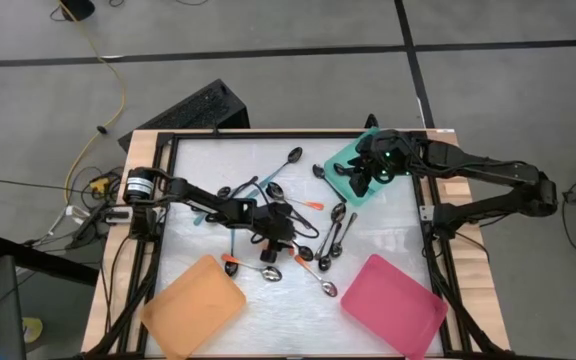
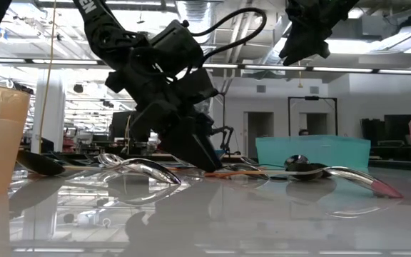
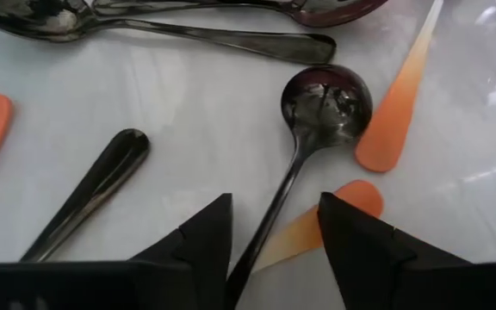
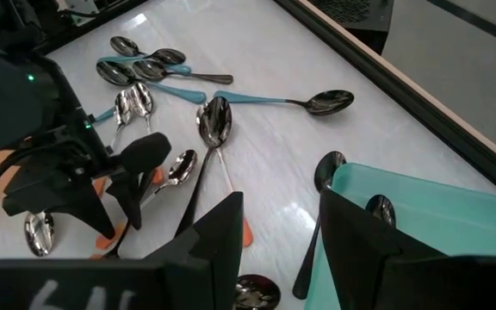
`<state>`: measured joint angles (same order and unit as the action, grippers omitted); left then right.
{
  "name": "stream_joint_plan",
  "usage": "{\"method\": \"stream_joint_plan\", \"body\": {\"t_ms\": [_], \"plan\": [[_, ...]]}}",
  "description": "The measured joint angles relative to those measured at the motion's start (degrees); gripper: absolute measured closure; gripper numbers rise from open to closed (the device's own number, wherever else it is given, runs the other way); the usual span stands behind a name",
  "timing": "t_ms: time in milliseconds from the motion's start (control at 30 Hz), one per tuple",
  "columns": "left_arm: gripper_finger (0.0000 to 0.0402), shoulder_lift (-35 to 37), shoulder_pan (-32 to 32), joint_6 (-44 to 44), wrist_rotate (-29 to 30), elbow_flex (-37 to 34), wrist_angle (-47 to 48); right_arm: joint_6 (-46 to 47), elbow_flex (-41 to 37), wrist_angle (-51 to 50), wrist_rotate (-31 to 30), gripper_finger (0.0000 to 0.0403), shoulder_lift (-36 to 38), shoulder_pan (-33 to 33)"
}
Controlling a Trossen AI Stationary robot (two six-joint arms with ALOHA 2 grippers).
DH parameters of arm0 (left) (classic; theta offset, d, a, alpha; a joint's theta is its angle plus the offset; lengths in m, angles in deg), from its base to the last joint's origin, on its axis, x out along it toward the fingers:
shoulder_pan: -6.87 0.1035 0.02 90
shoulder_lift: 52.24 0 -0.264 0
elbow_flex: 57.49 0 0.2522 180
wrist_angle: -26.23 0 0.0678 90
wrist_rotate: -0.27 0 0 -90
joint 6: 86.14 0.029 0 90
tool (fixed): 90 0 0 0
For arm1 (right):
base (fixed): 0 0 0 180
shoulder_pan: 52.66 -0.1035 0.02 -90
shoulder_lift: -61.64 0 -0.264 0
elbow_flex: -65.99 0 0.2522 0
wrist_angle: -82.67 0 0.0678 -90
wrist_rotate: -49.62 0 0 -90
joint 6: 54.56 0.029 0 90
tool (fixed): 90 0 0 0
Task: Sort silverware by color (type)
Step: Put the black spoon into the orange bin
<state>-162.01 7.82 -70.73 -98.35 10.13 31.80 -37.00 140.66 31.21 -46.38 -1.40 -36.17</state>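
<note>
TRAYS: teal tray (image 1: 352, 166) holds dark spoons; orange tray (image 1: 194, 305), pink tray (image 1: 393, 305) bare | LEFT: my left end effector (image 3: 274, 232) open astride a dark spoon (image 3: 317, 120) handle, orange-handled spoons (image 3: 396, 108) beside | RIGHT: my right end effector (image 4: 281, 226) open, empty, above teal tray.

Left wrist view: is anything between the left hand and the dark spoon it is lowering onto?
Nothing visible. The left hand has a finger on each side of the dark spoon, its handle in the open gap. An orange handle lies just beside it and could get pinched too.

Spoons (image 1: 298, 235) scattered mid-table; three trays (image 1: 193, 305) around them; left tool (image 1: 271, 247) among spoons
</note>
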Motion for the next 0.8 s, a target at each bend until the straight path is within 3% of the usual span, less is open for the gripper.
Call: {"method": "stream_joint_plan", "body": {"t_ms": [300, 800], "plan": [[0.0391, 0.04, 0.07, -1.18, -0.04, -0.02, 0.9, 0.02, 0.0, 0.0, 0.0, 0.0241, 0.0, 0.0], [0.0401, -0.01, 0.29, -6.11, 3.59, 4.13, 2.19, 0.42, 0.0, 0.02, -0.02, 0.0241, 0.0, 0.0]]}}
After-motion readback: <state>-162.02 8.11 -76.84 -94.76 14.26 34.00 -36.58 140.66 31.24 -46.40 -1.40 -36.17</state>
